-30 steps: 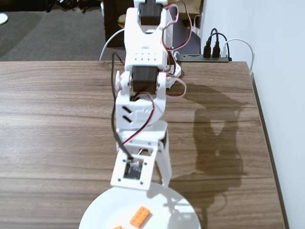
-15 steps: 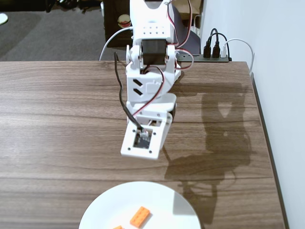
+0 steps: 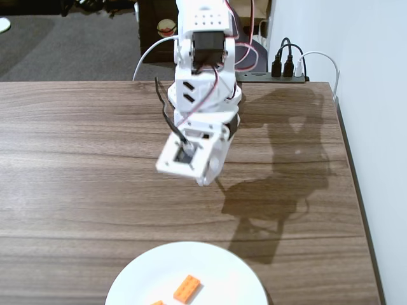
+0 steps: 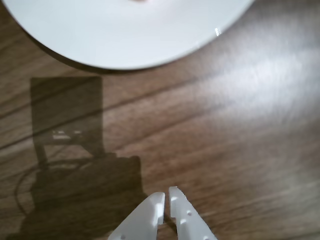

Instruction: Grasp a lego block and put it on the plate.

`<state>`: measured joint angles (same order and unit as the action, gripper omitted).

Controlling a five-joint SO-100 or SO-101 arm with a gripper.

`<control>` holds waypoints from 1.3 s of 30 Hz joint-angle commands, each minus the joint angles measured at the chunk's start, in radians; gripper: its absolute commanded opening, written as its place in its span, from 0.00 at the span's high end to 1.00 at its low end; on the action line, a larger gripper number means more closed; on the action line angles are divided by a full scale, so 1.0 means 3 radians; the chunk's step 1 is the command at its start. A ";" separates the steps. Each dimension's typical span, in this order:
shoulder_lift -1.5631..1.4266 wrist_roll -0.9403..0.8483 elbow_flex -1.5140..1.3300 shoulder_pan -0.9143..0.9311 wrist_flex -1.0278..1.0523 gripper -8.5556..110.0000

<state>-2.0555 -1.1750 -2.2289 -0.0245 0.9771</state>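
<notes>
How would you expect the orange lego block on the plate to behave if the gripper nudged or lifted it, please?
The lego block looks like rigid plastic, so it should stay stiff and probably feel light. Lying flat, it seems unlikely to roll or tip. The glossy plate may let it slide when pushed. The gripper is empty, nearly closed.

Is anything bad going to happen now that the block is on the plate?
Probably not much. The block already lies on the plate, and the pincer is shut and empty above bare table. Two small risks: the plate sits at the fixed view's bottom edge, so the table's edge may be close and a bump might shift the plate. Also, the loose wires on the arm could snag as it swings.
</notes>
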 commanded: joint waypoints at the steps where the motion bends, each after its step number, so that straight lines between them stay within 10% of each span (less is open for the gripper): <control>1: -0.0261 0.0271 -0.0199 -0.0051 -0.0133 0.92; 18: -0.1595 0.2909 -0.1442 -0.0082 -0.0557 0.92; 39: -0.3226 0.3446 -0.2178 0.0159 0.0251 0.92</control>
<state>-2.9928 -0.1534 -2.8839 0.0107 1.0293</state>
